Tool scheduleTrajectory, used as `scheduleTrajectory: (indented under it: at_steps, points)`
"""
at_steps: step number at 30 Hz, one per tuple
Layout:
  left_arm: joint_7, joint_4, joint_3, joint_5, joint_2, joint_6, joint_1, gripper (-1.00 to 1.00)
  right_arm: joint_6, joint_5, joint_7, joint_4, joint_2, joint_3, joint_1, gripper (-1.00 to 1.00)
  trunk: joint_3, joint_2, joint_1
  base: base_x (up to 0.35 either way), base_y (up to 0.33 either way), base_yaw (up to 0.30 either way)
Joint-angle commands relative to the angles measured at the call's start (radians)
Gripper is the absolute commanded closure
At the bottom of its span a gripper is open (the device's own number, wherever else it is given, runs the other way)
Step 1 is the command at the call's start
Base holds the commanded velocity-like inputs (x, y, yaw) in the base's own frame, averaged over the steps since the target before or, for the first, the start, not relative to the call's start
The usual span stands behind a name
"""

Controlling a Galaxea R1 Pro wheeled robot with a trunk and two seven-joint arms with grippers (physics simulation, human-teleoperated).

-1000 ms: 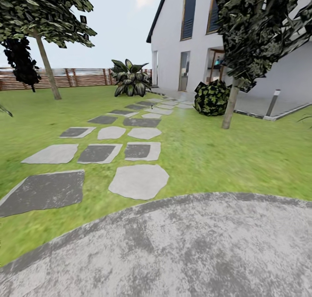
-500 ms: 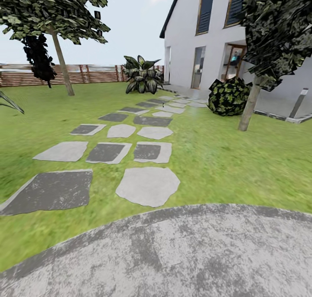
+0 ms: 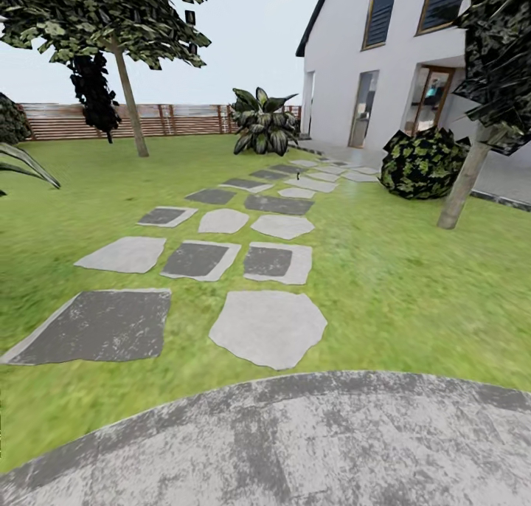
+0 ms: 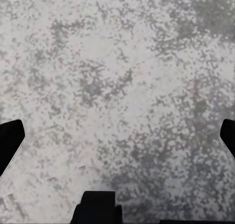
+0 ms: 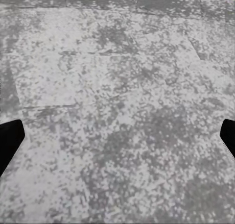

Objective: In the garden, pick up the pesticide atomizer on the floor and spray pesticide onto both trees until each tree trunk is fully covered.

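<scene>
Over the grey paving, both the left claw and right claw gape wide, holding nothing.

Paving rough, speckled stone (matt); fence wood.

Home garden: lawn, stepping stones, slat fence, white house.

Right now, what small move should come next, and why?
Probably keep turning to look for the atomizer: the head view has two trees, lawn and paving, but no bottle, and both wrist views look down at speckled paving between wide-apart dark fingers.
</scene>
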Motion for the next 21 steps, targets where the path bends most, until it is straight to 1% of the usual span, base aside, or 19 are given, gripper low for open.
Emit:
scheduleTrajectory:
  at_steps: [1, 11, 21]
  points:
    - [0.000, 0.000, 0.000, 0.000, 0.000, 0.000, 0.000, -1.00, 0.000, 0.000, 0.000, 0.000, 0.000, 0.000, 0.000, -1.00, -0.001, 0.000, 0.000, 0.340, 0.000, 0.164]
    - [0.001, 0.000, 0.000, 0.000, 0.000, 0.000, 0.000, -1.00, 0.000, 0.000, 0.000, 0.000, 0.000, 0.000, 0.000, -1.00, -0.011, 0.000, 0.000, 0.340, 0.000, 0.150]
    - [0.001, 0.000, 0.000, 0.000, 0.000, 0.000, 0.000, -1.00, 0.000, -0.001, 0.000, 0.000, 0.000, -0.001, 0.000, -1.00, -0.012, 0.000, 0.000, 0.340, 0.000, 0.015]
